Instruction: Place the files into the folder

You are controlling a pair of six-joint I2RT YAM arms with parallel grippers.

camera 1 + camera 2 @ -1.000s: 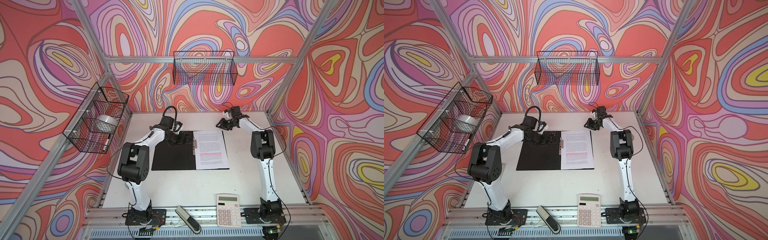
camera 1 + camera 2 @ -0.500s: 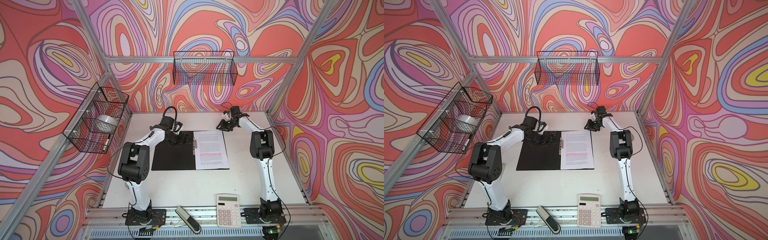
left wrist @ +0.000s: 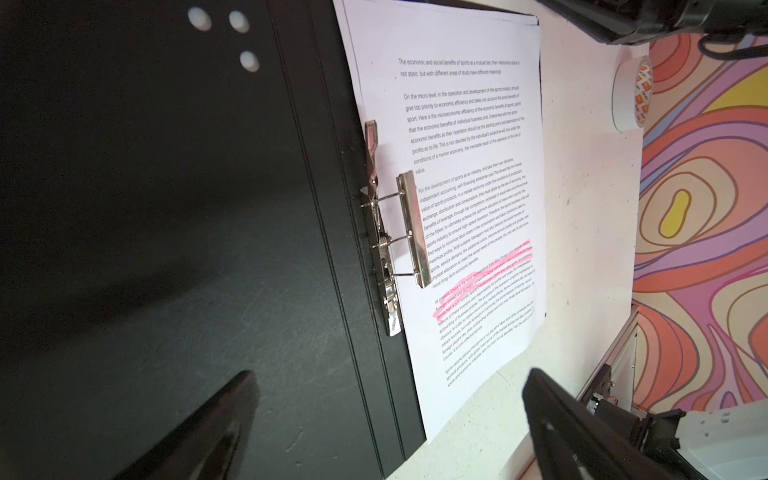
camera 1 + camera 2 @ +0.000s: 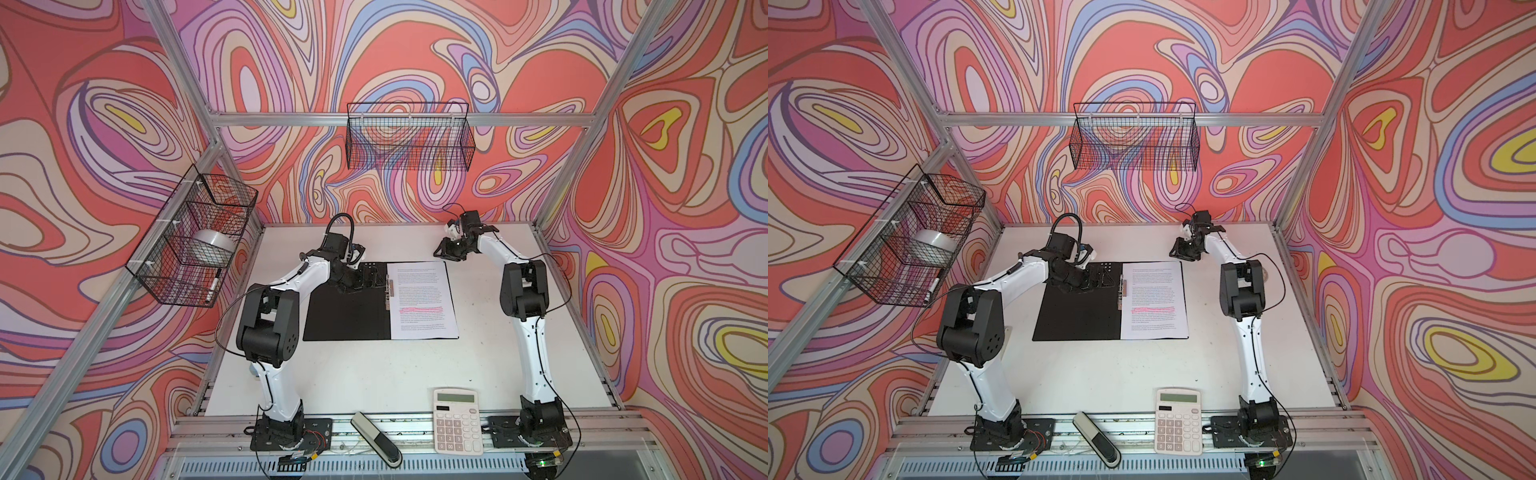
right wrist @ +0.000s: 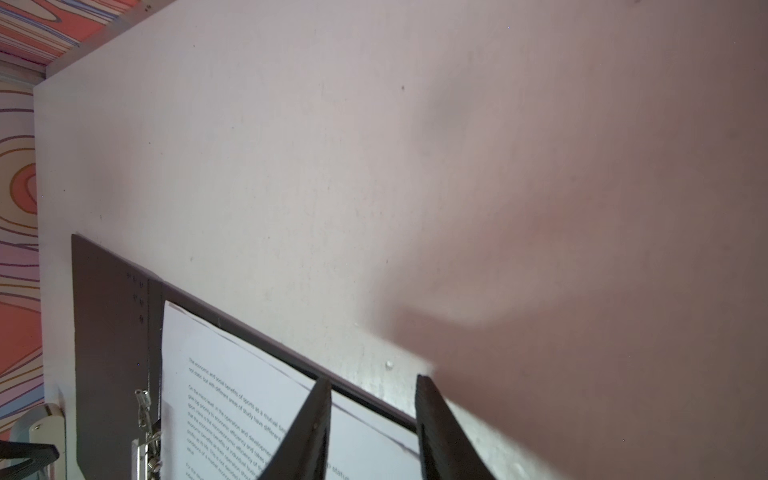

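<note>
The folder [image 4: 347,316] [image 4: 1077,316] lies open on the table, black inside up, with its metal clip [image 3: 411,228] at the spine. The files [image 4: 424,299] [image 4: 1154,299], white sheets with a pink highlighted line, lie flat on its right half, their edge under the clip bar. My left gripper [image 4: 370,276] [image 4: 1100,278] [image 3: 390,374] hovers open over the far end of the spine, with nothing between its fingers. My right gripper [image 4: 442,251] [image 4: 1177,249] [image 5: 373,379] hangs just above the far right corner of the files [image 5: 232,374], jaws apart and empty.
A white calculator [image 4: 457,419] and a grey-black stapler [image 4: 376,442] sit at the table's front edge. A tape roll [image 3: 627,95] stands by the right wall. Wire baskets hang on the back wall [image 4: 409,137] and the left wall [image 4: 195,241].
</note>
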